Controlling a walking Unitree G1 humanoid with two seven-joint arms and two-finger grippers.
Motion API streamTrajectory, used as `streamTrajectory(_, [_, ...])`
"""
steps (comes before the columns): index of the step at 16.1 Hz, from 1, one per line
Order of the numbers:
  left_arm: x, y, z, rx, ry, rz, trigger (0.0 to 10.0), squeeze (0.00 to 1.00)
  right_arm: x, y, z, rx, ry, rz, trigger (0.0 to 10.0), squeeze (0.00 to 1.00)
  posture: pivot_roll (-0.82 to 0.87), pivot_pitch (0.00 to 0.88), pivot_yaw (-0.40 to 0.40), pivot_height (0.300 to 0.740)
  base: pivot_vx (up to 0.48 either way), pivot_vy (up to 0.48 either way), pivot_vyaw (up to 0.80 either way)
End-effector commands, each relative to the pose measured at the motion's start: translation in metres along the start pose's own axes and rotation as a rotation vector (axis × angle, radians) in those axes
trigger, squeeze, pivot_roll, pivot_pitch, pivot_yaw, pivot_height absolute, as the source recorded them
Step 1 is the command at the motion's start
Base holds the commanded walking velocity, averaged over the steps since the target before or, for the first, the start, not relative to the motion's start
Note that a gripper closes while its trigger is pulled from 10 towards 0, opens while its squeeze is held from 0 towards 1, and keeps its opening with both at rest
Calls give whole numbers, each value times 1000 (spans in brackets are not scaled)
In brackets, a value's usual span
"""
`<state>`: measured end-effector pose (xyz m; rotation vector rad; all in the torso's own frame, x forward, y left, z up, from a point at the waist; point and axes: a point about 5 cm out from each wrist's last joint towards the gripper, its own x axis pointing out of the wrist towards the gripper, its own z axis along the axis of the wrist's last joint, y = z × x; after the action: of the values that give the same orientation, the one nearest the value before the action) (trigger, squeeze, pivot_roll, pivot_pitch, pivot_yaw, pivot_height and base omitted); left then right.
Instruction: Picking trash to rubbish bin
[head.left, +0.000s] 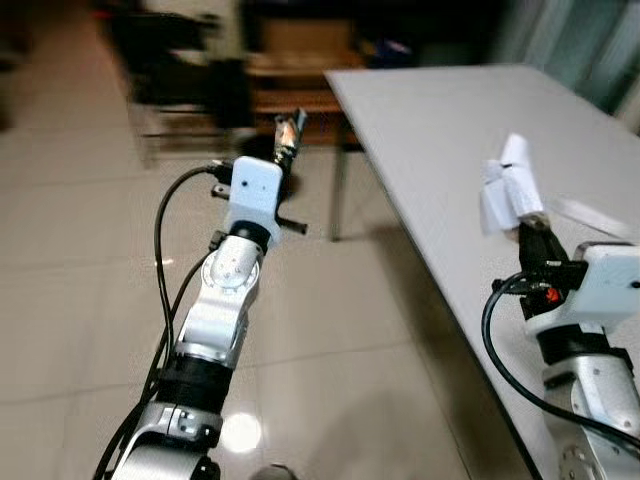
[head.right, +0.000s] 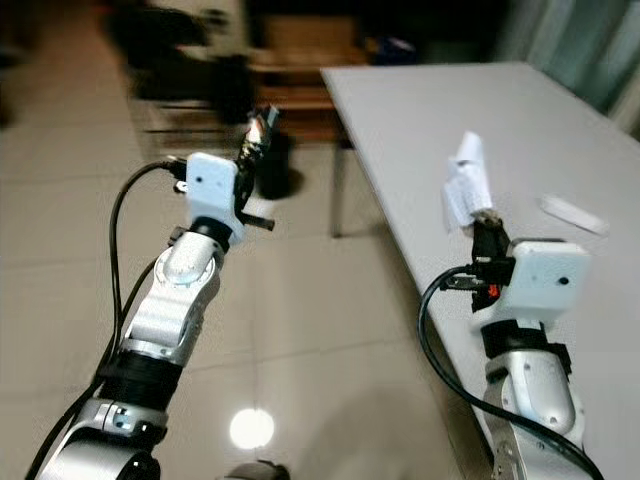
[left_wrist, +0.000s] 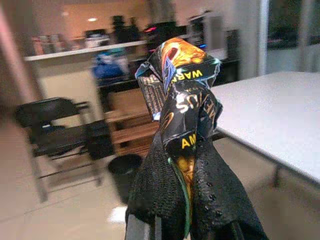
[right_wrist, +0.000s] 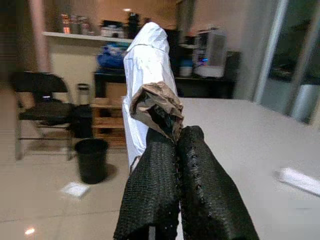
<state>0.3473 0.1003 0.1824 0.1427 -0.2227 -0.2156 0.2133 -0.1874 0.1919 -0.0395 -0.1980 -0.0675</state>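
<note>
The left gripper (left_wrist: 187, 200) is pinching a crumpled foil wrapper (left_wrist: 182, 95), printed in black, orange and yellow, and is holding it raised over the floor (head.left: 80, 300), well apart from the tabletop (head.left: 450, 130). The right gripper (right_wrist: 177, 165) is clamping two items together above the near edge of the tabletop: a white paper piece (right_wrist: 147, 75) standing upright and a brown crumpled scrap (right_wrist: 157, 107) bunched at the fingertips. Both sets of fingers are closing fully on their loads, with no gap showing between them. A black bin (right_wrist: 91, 159) is standing on the floor beside wooden shelving (right_wrist: 107, 122) and a folding chair (right_wrist: 42, 107), well ahead of both arms. A flat white scrap (right_wrist: 75, 189) is lying on the floor just beside the bin, and a white strip (right_wrist: 300, 181) is resting on the tabletop. In my judgement all three held items are light, thin and soft; they are likely to crush rather than break, and the glossy foil could slip if the pinch loosens. The tall paper is gripped low and may flap or fold during travel. Any fresh hold would be best taken across a bunched, creased part rather than a loose edge. The task is judged to be at the carrying stage, with the drop into the bin not yet done.
</note>
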Motion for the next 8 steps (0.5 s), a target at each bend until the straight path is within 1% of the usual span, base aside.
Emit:
streamTrajectory(1, [2,-5,0,0,8,-14,0,0,0,-3,1,-8,-12,-15,10000,0,91,64,-15,740,0,0,800])
streamTrajectory(7, [2,-7,-2,-1,19,-18,0,0,1,-4,1,-8,-12,-18,10000,0,90,63,-16,740,0,0,800])
streamTrajectory(8, [2,-8,-4,-3,29,-20,0,0,2,-4,1,-2,-13,-23,10000,0,92,64,-16,740,0,0,0])
